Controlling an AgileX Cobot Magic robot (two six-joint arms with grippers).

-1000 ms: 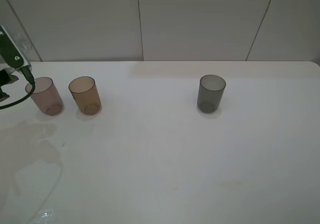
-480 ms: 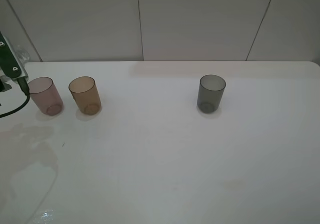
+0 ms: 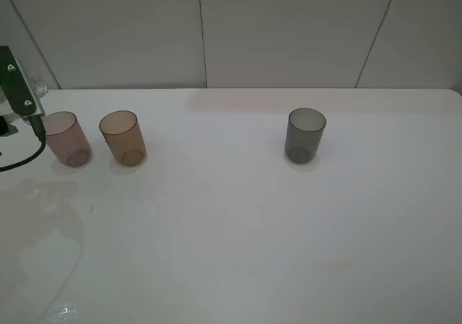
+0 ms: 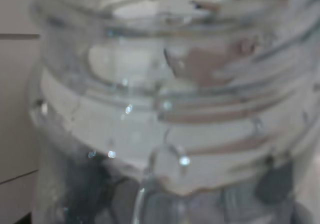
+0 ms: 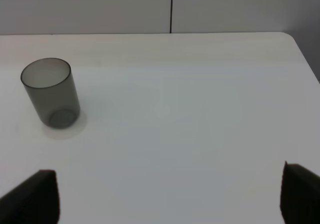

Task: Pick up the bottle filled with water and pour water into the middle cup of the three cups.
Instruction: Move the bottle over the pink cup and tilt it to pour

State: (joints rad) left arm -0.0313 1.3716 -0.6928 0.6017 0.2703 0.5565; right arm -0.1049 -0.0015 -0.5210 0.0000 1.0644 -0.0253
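The clear ridged bottle (image 4: 165,109) fills the left wrist view, close up, with water inside. My left gripper is shut on it, though its fingers are hidden. In the exterior high view only part of the left arm (image 3: 17,89) shows at the far left edge, with a clear bit of the bottle (image 3: 40,88) behind it. The amber middle cup (image 3: 123,138) stands upright just right of the pinkish cup (image 3: 66,138), which is beside that arm. Far to the right stands the dark grey cup (image 3: 305,135). My right gripper (image 5: 170,194) is open, apart from the grey cup (image 5: 51,93).
The white table (image 3: 238,223) ends at a tiled wall (image 3: 289,28) behind the cups. A black cable (image 3: 25,158) loops from the left arm in front of the pinkish cup. The table's right edge (image 5: 302,54) shows in the right wrist view.
The left arm has drawn back a little to the left, off the pinkish cup's rim. The clear bit of bottle beside it sits lower. The cups have not moved.
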